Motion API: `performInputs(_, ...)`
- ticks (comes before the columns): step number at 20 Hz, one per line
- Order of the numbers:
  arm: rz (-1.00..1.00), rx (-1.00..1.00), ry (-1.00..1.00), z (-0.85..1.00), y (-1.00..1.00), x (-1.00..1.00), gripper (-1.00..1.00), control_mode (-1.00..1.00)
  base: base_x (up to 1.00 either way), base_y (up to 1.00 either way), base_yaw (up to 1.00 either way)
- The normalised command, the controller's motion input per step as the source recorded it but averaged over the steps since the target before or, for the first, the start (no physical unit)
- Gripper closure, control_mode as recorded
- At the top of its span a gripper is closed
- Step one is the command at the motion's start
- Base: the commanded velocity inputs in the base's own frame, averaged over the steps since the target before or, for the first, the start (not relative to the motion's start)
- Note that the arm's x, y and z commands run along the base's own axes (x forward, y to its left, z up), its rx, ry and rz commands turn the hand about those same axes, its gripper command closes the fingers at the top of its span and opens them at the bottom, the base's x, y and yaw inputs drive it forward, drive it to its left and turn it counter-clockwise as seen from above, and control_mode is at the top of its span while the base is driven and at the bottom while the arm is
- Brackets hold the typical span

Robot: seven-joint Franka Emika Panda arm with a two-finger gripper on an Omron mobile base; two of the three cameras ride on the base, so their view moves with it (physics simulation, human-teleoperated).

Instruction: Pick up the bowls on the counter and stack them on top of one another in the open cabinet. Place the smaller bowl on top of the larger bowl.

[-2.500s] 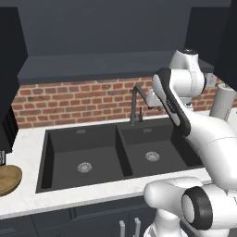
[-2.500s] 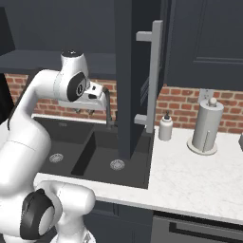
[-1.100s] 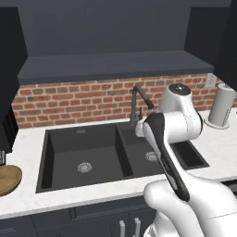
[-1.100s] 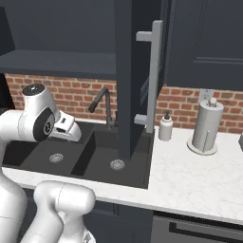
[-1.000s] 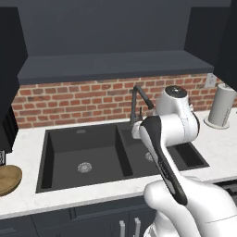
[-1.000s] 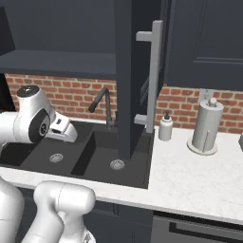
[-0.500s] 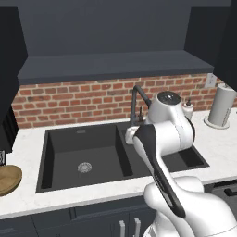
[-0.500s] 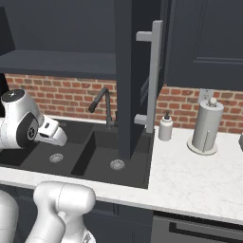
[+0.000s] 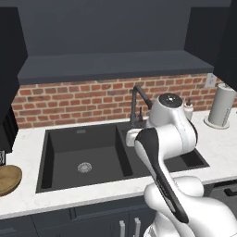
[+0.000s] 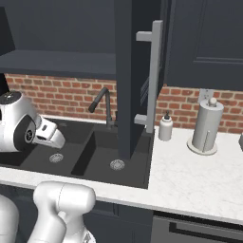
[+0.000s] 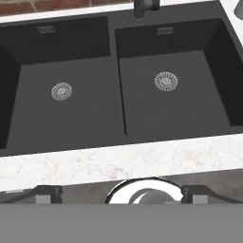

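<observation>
The smaller bowl, tan wood, rests on the white counter at the far left, cut by the picture's edge. The larger bowl is out of view. Above the brick wall hangs the open cabinet, dark and bare inside. My gripper is open and holds nothing, its fingertips set wide apart. It looks down over the front counter strip at the double sink. From the right base view the hand hovers in front of the sink, well right of the wooden bowl.
A black double sink with a dark faucet fills the middle of the counter. The open cabinet door with its silver handle juts out over the sink. A soap bottle and a paper towel holder stand to the right.
The arm has swung down and to the left, bringing the hand from near the cabinet to above the floor in front of the counter. The jaws have stayed open.
</observation>
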Motion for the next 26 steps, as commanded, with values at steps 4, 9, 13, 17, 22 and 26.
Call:
performInputs(4, 0.0, 0.0, 0.0, 0.0, 0.0, 0.0, -1.0, 1.0, -0.66, 0.62, 0.0)
performInputs(9, 0.0, 0.0, 0.0, 0.0, 0.0, 0.0, -1.0, 1.0, -0.77, 0.9, 0.0)
performInputs(13, 0.0, 0.0, 0.0, 0.0, 0.0, 0.0, -1.0, 1.0, -0.58, 0.9, 0.0)
performInputs(17, 0.0, 0.0, 0.0, 0.0, 0.0, 0.0, -1.0, 1.0, -0.29, 0.98, 0.0)
performInputs(22, 0.0, 0.0, 0.0, 0.0, 0.0, 0.0, -1.0, 1.0, 0.14, 0.99, 0.0)
performInputs(26, 0.0, 0.0, 0.0, 0.0, 0.0, 0.0, -1.0, 1.0, 0.48, 0.72, 0.0)
